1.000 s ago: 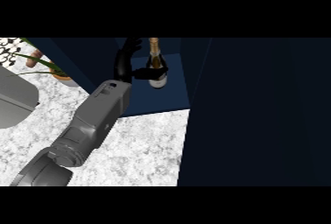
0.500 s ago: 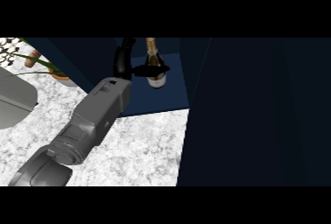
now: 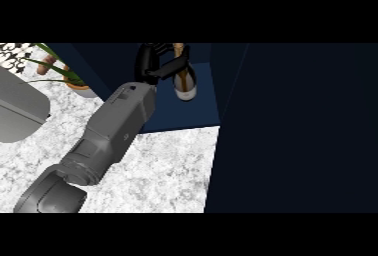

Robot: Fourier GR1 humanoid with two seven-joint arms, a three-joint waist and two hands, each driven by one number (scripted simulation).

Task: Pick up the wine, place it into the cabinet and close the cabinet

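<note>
Here the robot's left hand (image 3: 156, 61) curls round the wine (image 3: 183, 82), which stands inside the dark blue cabinet (image 3: 199, 107) at twelve o'clock in the head view, its pale base on the cabinet floor. To finish the placing well, the hand should let go without tipping the bottle, then draw back toward six o'clock over the marble table (image 3: 155, 175). The bottle's neck is cut off at the top edge; the right hand does not show, and the dark panel (image 3: 295, 130) at three o'clock may be the door.
</note>
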